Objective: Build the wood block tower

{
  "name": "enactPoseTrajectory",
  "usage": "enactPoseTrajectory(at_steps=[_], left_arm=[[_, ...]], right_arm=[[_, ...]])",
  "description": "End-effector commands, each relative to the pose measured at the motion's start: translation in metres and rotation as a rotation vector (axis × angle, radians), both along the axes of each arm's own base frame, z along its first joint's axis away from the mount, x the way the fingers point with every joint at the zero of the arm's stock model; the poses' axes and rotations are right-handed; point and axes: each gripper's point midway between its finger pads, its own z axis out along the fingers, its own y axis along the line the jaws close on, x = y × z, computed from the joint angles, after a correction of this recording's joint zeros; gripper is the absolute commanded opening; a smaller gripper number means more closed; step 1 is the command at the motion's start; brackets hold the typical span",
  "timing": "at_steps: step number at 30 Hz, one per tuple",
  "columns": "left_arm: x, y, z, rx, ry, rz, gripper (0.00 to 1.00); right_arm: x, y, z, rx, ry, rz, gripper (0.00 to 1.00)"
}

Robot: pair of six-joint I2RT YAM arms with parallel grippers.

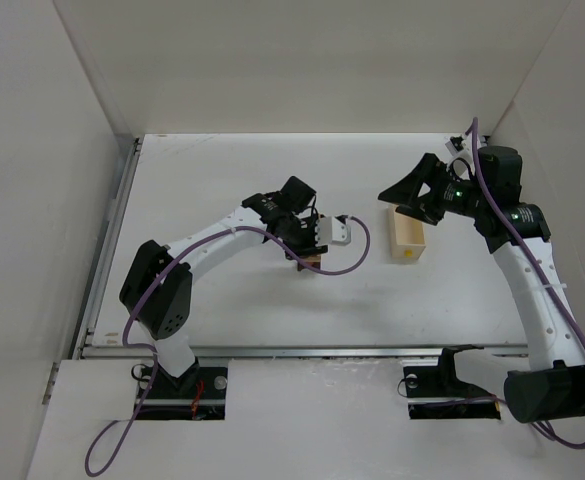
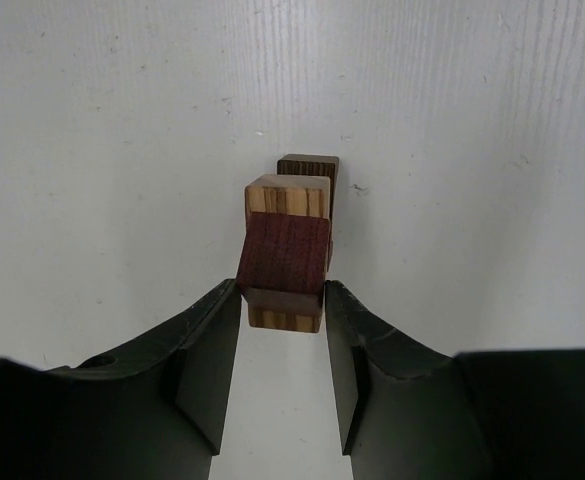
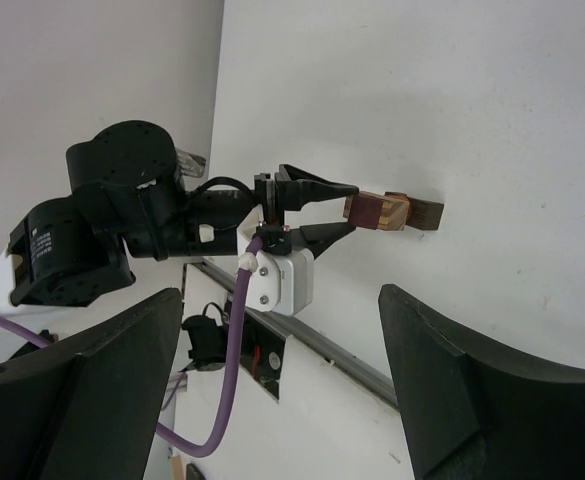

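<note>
Three small blocks make up the wood block tower (image 2: pixel 287 200) as far as I can see: a reddish-brown block (image 2: pixel 284 250) nearest me, a striped tan block (image 2: pixel 287 195) against it, and a dark brown block (image 2: pixel 307 165) at the far end. A tan strip also shows under the reddish one; I cannot tell whether it is another block.

My left gripper (image 2: pixel 283 290) is clamped on the reddish-brown block, one finger flat on each of two opposite sides. That block looks slightly twisted against the tan one.

I judge these pieces to be light, hard and smooth-faced. They will not give under the fingers, but nothing binds one to the next, so a sideways nudge or a skewed release could slide or topple the stack. The place to hold is where I have it, square on two parallel faces of the top block, letting go straight and without drag.

The tower stands on the counter (image 1: pixel 232 180), left of the pale box (image 1: pixel 409 253), apart from it, about level with its near end. My right gripper (image 1: pixel 400 203) hangs over the box's far end, jaws apart, holding nothing.
</note>
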Motion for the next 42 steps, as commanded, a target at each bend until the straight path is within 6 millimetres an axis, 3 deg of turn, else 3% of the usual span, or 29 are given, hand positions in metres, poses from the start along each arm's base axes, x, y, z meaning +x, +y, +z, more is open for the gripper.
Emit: enactPoseTrajectory(at_steps=[1, 13, 32, 42], left_arm=[[-0.008, -0.002, 0.016, -0.026, 0.004, -0.034, 0.36], [0.010, -0.005, 0.019, -0.043, -0.050, 0.061, 0.36], [-0.010, 0.005, 0.005, -0.001, 0.029, 0.024, 0.36], [-0.008, 0.003, 0.006, -0.008, 0.022, 0.024, 0.36]], right_arm=[[-0.001, -0.001, 0.008, -0.006, -0.049, 0.007, 0.85], [-0.001, -0.001, 0.008, -0.006, -0.049, 0.007, 0.85], [-0.001, -0.002, 0.008, -0.012, -0.055, 0.010, 0.85], [-0.001, -0.002, 0.008, -0.012, -0.055, 0.010, 0.85]])
